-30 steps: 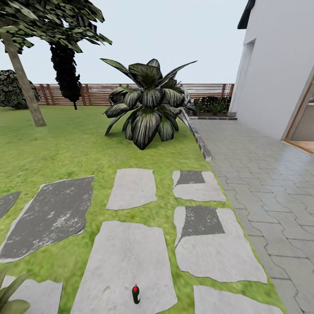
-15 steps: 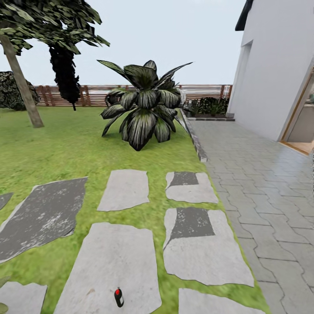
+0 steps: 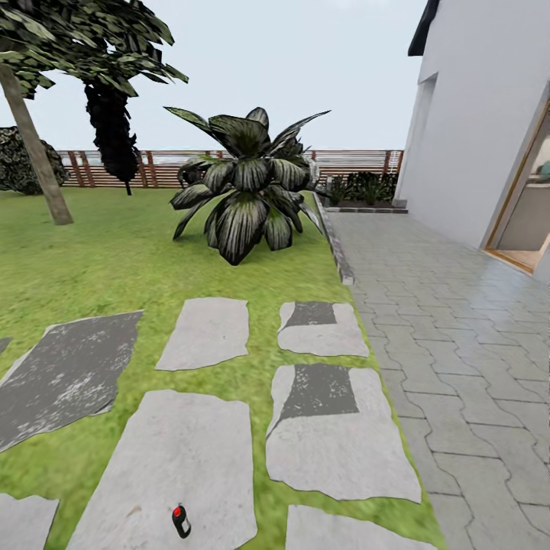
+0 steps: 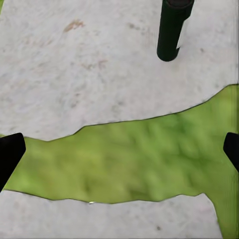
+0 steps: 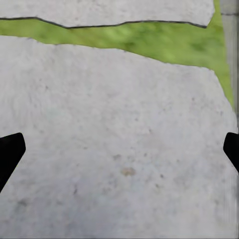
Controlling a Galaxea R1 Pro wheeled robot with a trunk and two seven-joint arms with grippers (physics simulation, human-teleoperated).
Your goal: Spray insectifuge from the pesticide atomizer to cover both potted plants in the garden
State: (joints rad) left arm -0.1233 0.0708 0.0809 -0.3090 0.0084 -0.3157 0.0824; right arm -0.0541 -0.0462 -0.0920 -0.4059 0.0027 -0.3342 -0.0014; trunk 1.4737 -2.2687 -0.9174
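Reaching for the atomizer [image 3: 181,521] is the risky part: it stands upright and narrow on a smooth stone [image 3: 168,473], near that slab's close edge, so a finger brushing its side could tip it and send it rolling into the grass [image 3: 114,260]. The left wrist view shows its dark body [image 4: 172,30] beyond a strip of turf, off to one side of the left gripper [image 4: 119,152], so a straight descent would likely miss or clip it. That gripper is spread wide and holds nothing; the right gripper [image 5: 119,149] is likewise spread and empty, hanging over bare stone.

The ground is uneven for a wheeled base, I judge: pale and dark slabs set in lawn with grass gaps between. To the right lies grey paving [image 3: 458,336] beside a white house wall [image 3: 481,122]. Farther off stands a big dark leafy bush [image 3: 248,183], then a leaning trunk [image 3: 34,145] and a brown slat fence [image 3: 359,159] closing the garden. No small grey pots show from here.
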